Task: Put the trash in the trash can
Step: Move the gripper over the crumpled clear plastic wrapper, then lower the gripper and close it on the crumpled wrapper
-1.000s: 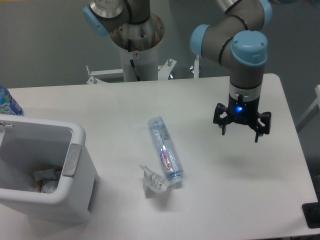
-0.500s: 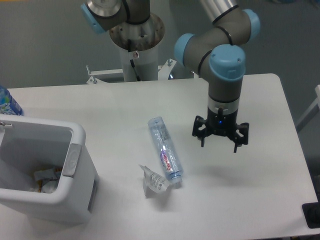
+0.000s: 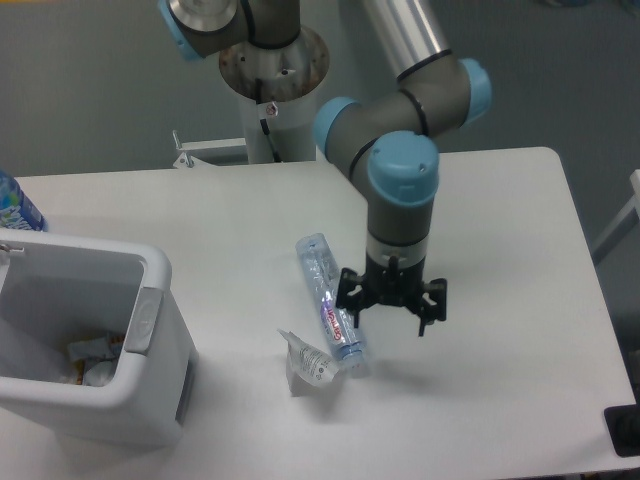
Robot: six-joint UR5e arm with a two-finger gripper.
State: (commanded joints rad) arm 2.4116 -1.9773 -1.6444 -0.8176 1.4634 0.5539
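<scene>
Just right of the red-labelled bottle [image 3: 331, 308] on the desk [image 3: 500, 380], the claw [image 3: 391, 305] (fingers spread, empty), crumpled wrapper [image 3: 305, 364] nearby.

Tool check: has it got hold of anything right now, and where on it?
Nothing is held. The tool is open and empty, just right of the clear bottle, which lies on the table beside the crumpled wrapper.

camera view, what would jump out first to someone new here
The grey arm with blue joints, its open black hand hanging just right of a slim clear plastic bottle with a red-purple label lying mid-table. A small crumpled white wrapper lies by the bottle's near end, and a large white rectangular plastic bin sits front-left.
</scene>
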